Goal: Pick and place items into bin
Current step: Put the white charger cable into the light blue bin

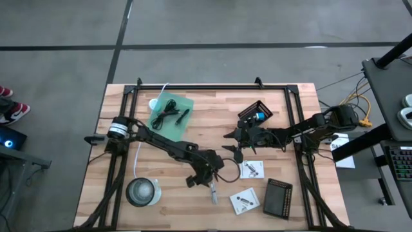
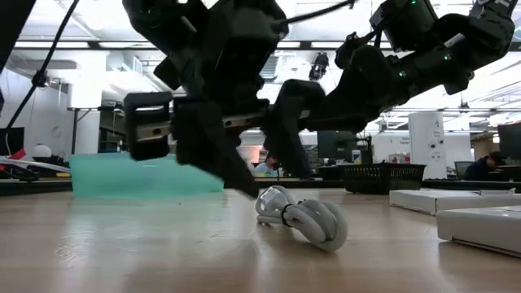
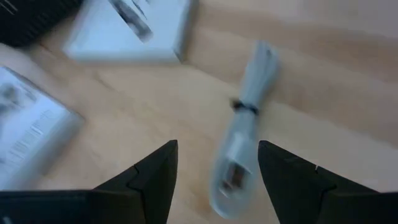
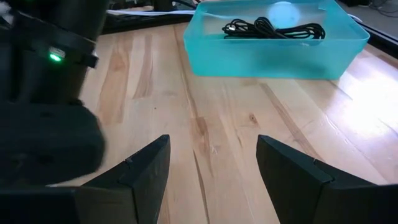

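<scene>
White cable bundle (image 1: 213,191) is what's lined up here, lying on bare wood at lower centre of the overhead frame, just left of two white printed packets (image 1: 245,200). It's seen as a short pale cord folded on itself and cinched by a dark tie (image 3: 244,107) near the middle, with a plug end showing. It'd probably be light and squishy, so it could flop or roll if nudged; best taken across the tied waist, where the loops are held together.

The left gripper (image 3: 214,163) is held right above it, fingers spread with the bundle framed between them, nothing pinched yet. The right gripper (image 4: 211,168) is spread too and empty, parked mid-table right of centre. The teal bin (image 1: 170,113) sits upper left with black cables (image 4: 273,28) already inside.
</scene>
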